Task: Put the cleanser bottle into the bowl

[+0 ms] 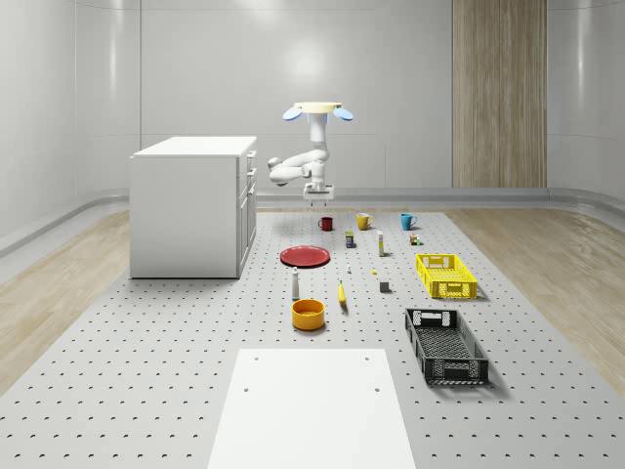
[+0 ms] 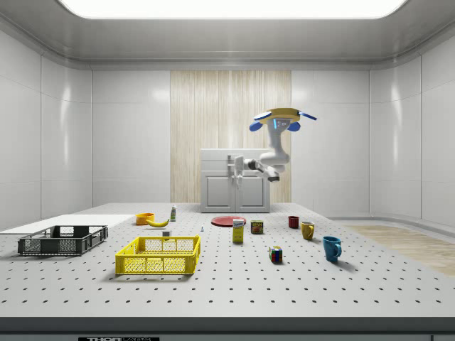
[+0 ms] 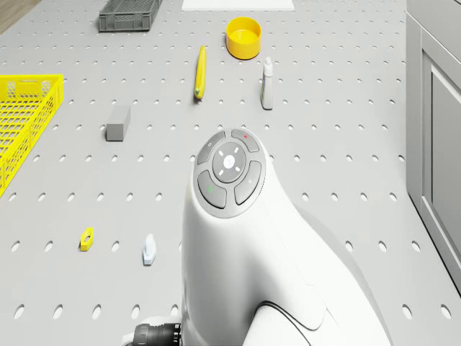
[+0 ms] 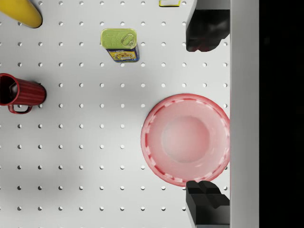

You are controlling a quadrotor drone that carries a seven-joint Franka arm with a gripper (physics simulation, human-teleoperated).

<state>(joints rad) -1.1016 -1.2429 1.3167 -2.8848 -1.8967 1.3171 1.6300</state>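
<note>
The cleanser bottle (image 1: pixel 295 283) (image 2: pixel 173 212) (image 3: pixel 267 84) is a small white bottle that stands upright on the perforated table. Just in front of it sits the orange bowl (image 1: pixel 308 314) (image 2: pixel 145 219) (image 3: pixel 243 36), with nothing in it. The drone (image 1: pixel 318 110) (image 2: pixel 283 117) hovers high over the far part of the table, beside the white cabinet (image 1: pixel 190 205). Its gripper (image 1: pixel 317 196) (image 2: pixel 235 176) (image 4: pixel 207 116) hangs open and holds nothing. It points down above the red plate (image 4: pixel 185 137), well behind the bottle and bowl.
A banana (image 1: pixel 342 293) (image 3: pixel 200 71) lies right of the bottle, with a grey block (image 3: pixel 118 122) further off. A yellow crate (image 1: pixel 446 276) and a black crate (image 1: pixel 445 344) stand at the right. A red mug (image 4: pixel 21 92), a can (image 4: pixel 119 45) and other mugs stand near the plate.
</note>
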